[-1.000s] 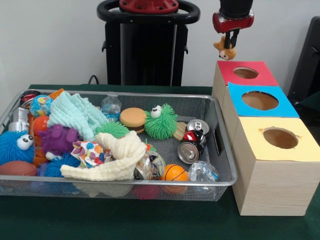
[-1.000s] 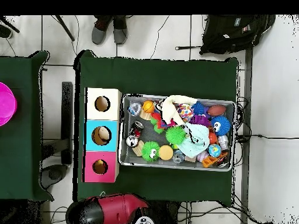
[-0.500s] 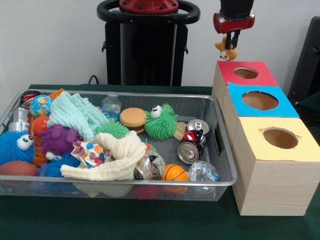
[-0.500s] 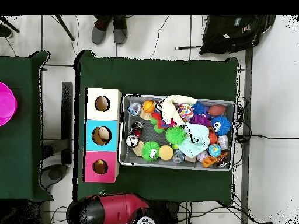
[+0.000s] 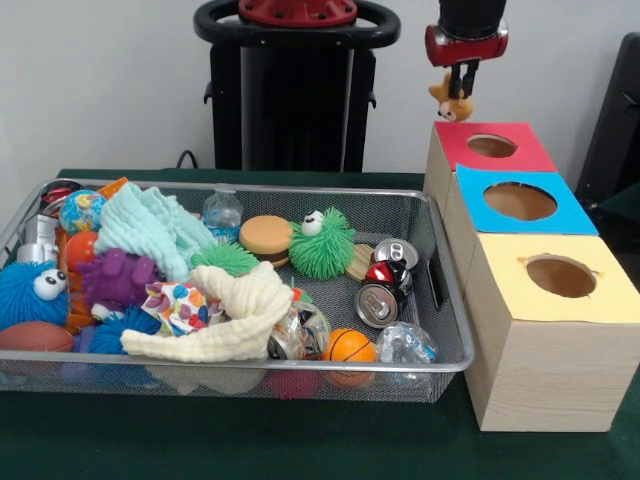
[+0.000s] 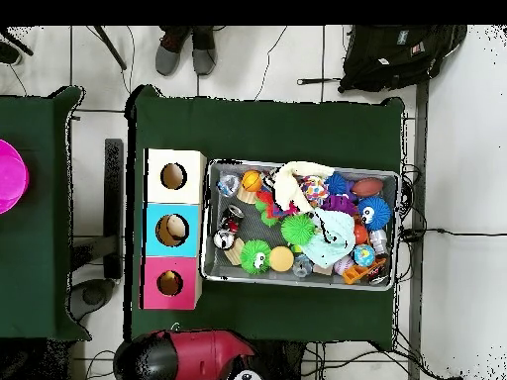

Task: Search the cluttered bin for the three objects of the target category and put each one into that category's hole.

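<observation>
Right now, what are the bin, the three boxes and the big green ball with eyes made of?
The bin looks like silvery wire mesh: you can see through its walls. The boxes look like pale wood, showing grain lines, with matte red, blue and yellow tops, perhaps paper. The green ball seems soft rubber, covered in floppy spikes.

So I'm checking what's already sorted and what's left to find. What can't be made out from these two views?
- Holes: front view shows only the rims of the red hole, blue hole and yellow hole; their contents are hidden.
- Bin: the cream cloth and mint cloth cover whatever lies beneath.
- Gripper: absent from the overhead view; the arm is cut off by the front view's top edge.
</observation>
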